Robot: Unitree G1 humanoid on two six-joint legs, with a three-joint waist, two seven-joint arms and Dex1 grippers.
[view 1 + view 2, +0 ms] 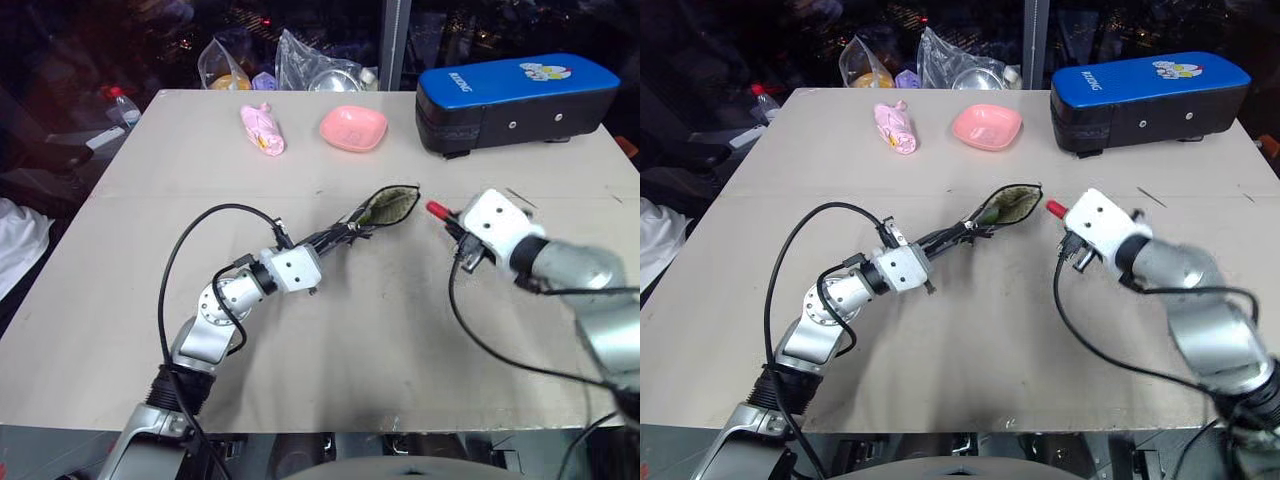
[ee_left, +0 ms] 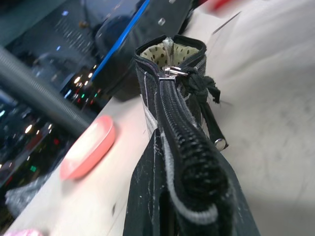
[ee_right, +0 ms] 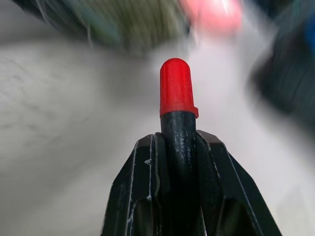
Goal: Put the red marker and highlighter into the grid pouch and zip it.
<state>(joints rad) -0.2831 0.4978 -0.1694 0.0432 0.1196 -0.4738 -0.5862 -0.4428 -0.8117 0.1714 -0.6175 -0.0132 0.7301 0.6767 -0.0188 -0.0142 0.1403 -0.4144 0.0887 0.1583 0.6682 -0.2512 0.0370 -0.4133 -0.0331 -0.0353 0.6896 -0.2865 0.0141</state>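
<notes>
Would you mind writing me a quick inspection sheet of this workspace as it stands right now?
Surface: beige table, scuffed, a seam across it.
Job's things: grid pouch mouth open, khaki lining showing, something green inside in the right eye view; red marker held, cap end toward the pouch mouth.
Clutter: pink dish, pink wrapped item, blue-topped black case, at the far edge.
Grippers: left gripper shut on the pouch's closed end; right gripper shut on the marker.
Cables: black cables looping off both arms.
Surroundings: plastic bags and a bottle behind the table.
</notes>
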